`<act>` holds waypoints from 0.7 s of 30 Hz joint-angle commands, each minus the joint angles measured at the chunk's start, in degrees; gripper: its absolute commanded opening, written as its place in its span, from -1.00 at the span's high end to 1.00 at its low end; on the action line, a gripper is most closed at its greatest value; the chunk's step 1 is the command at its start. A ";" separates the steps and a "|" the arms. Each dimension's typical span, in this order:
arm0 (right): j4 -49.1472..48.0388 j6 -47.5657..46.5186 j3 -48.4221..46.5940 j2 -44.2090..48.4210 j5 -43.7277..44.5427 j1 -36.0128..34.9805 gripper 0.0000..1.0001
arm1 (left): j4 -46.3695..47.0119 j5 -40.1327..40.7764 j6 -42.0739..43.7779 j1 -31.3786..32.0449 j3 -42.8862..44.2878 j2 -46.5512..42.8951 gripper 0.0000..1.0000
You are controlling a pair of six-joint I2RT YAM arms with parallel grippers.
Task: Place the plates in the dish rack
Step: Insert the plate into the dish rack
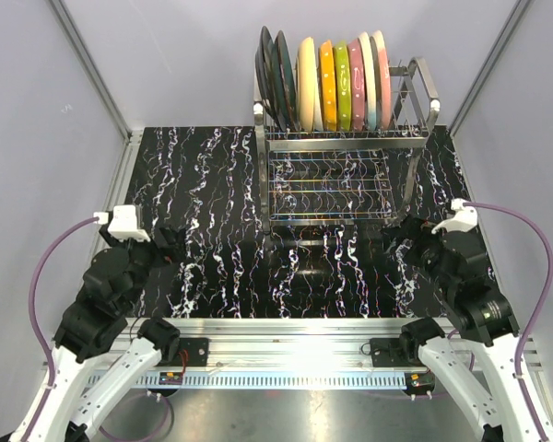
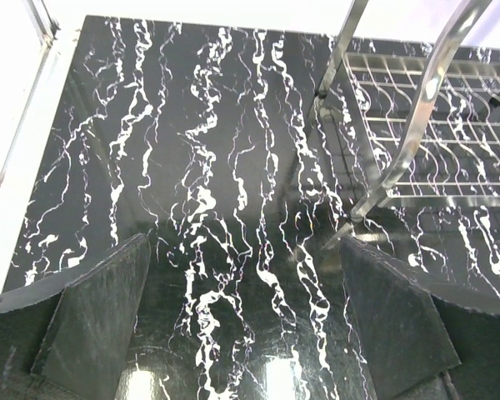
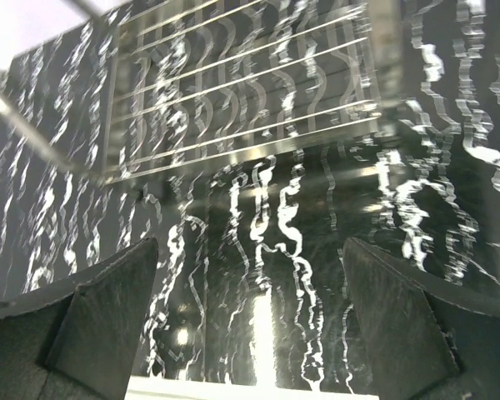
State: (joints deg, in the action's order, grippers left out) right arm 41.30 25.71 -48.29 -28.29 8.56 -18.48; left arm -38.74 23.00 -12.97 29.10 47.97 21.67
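Observation:
The chrome dish rack (image 1: 346, 170) stands at the back of the black marbled table. Several plates (image 1: 327, 85) stand upright in its top tier: three dark ones at the left, then cream, orange, green, pink and others. The lower tier holds nothing. My left gripper (image 1: 170, 241) is open and empty, well above the table at the near left; the rack's end frame (image 2: 417, 125) shows in its wrist view. My right gripper (image 1: 401, 235) is open and empty at the near right, close to the rack's front right corner; the rack's lower grid (image 3: 242, 92) shows in its wrist view.
Metal frame posts (image 1: 92, 69) and pale walls enclose the table. An aluminium rail (image 1: 286, 336) runs along the near edge between the arm bases. Purple cables (image 1: 37, 276) loop beside each arm.

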 commanded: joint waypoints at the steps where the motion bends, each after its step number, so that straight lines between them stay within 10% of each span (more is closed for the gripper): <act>1: 1.59 3.29 -1.80 0.87 7.78 -0.24 -0.99 | 4.03 1.69 0.84 -0.19 -1.03 -1.02 -0.98; 21: 3.70 8.99 -2.51 -0.44 21.05 -0.24 -0.99 | 4.29 0.90 0.58 -0.19 -2.44 2.94 -0.98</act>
